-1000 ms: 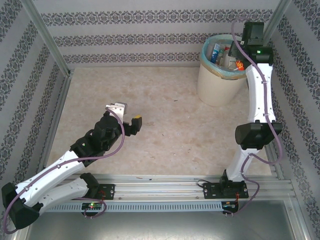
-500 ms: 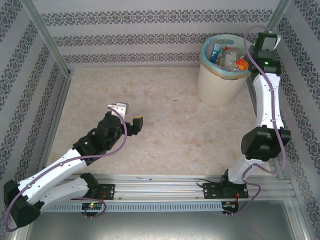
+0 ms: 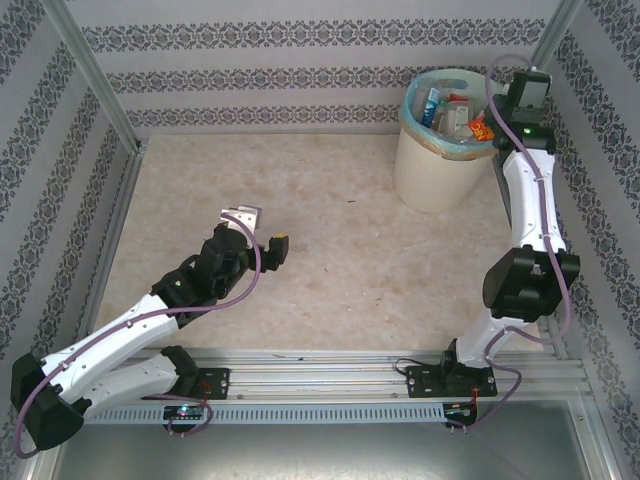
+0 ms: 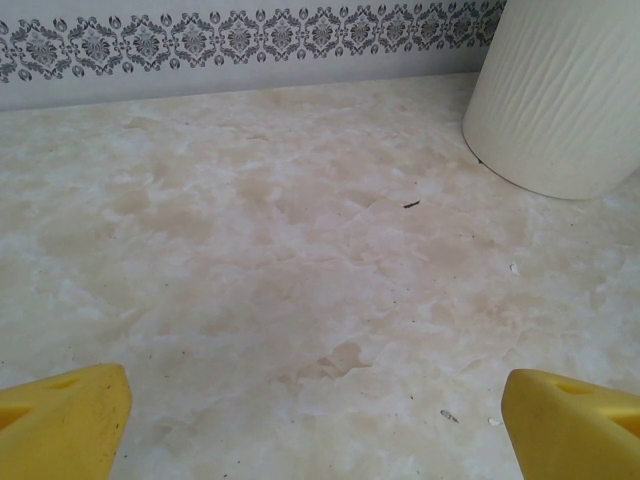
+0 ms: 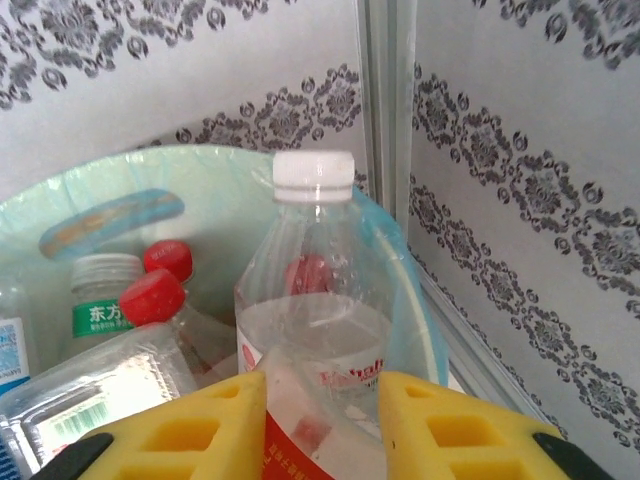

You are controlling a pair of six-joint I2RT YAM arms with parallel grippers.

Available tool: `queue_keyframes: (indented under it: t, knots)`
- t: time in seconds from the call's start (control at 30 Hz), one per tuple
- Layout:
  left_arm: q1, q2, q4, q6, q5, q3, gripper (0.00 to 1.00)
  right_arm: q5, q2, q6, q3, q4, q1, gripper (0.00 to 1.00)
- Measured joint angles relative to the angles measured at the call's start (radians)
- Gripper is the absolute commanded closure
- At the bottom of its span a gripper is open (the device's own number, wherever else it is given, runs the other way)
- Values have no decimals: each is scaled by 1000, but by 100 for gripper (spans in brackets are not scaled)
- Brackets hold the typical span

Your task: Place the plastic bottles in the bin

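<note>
The right pincer (image 5: 320, 430) is clenching its yellow fingers (image 5: 190, 430) on either side of a clear white-capped plastic bottle (image 5: 315, 300) with a red label. It is holding the bottle upright at the right-hand edge of the round cream-white bin (image 3: 430, 170). The bin's light blue-green bag (image 5: 230, 190) is lying just behind the bottle. Inside the bin, other bottles are lying piled together, among them two red-capped ones (image 5: 152, 297) and a green-labelled one (image 5: 105, 305), all crowding in just left of the held bottle. A grey metal corner post (image 5: 385, 100) is rising directly behind the bottle, with patterned wallpaper on both sides. In the overhead view the white right arm (image 3: 525, 190) is standing squeezed between the bin and the right wall.

The left pincer (image 4: 320, 430) is hanging released, jaws spread wide, well above the beige marbled tabletop (image 3: 330, 230) and well apart from the bin. The bin's ribbed wall (image 4: 570, 90) is showing ahead of it and to its right, with a small dark speck (image 4: 412, 204) lying on the tabletop in between.
</note>
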State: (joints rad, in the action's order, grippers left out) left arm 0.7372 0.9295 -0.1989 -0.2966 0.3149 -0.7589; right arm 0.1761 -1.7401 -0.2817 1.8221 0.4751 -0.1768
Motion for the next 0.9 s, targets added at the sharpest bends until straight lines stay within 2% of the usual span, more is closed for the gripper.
queue_keyframes:
  t: [0.3,0.6,0.9]
  knots:
    - [0,0,0,0,0,0,5,1,68,-4,-143,-92,1,69]
    - [0,-11,1,-1,0,5,5,-5,29,0,-75,-46,3,74]
    - [0,-48,1,-4,0,17,4,3,35,-1,-132,-105,3,75]
